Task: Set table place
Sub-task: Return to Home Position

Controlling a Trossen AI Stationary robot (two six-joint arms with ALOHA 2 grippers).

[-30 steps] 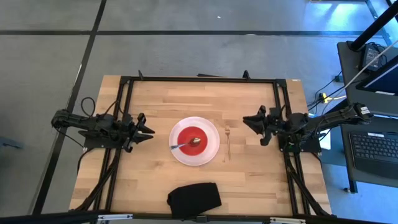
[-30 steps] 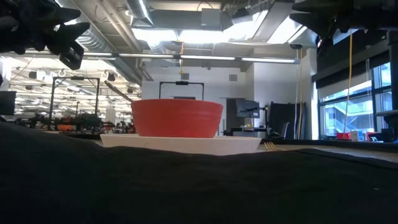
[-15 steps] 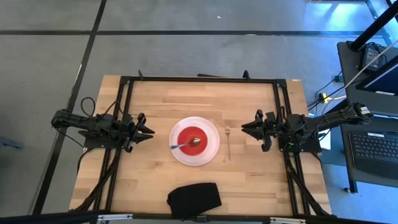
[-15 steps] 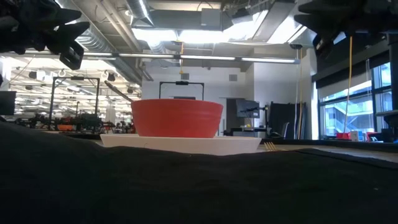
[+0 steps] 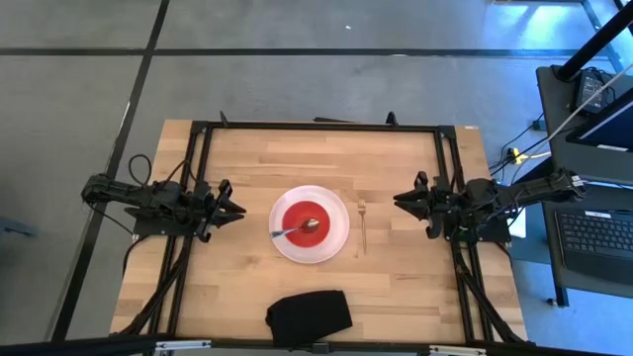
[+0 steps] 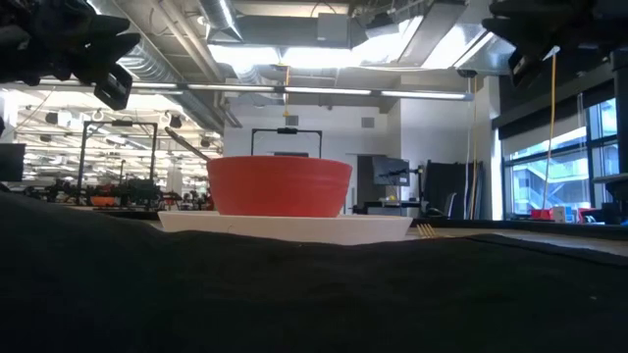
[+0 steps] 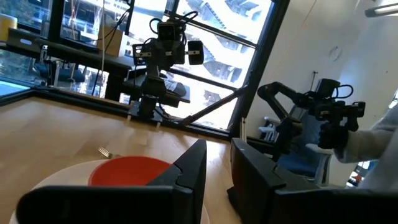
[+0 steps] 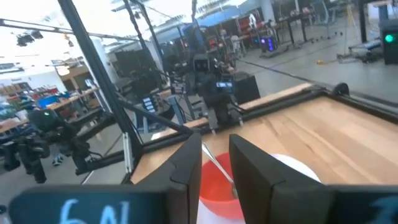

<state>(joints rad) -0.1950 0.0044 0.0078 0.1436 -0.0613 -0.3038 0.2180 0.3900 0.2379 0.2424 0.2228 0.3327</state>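
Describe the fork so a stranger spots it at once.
Find the wooden table and the white plate at its middle. Beside the plate, on the side of the right arm, lies the fork: slim, flat on bare wood, while the spoon rests in the red bowl.

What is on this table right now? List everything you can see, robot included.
table: one, light wood with a black frame, under both arms.
plate: one, white, round, middle of the table.
bowl: one, red, on the plate.
spoon: one, silver, lying in the bowl, handle toward the left arm.
fork: one, pale gold, flat on the table right of the plate, not touching it.
cloth: one, black, at the table edge by the low camera.
left gripper: one, dark, left of the plate, open, empty.
right gripper: one, dark, right of the fork, open, empty.
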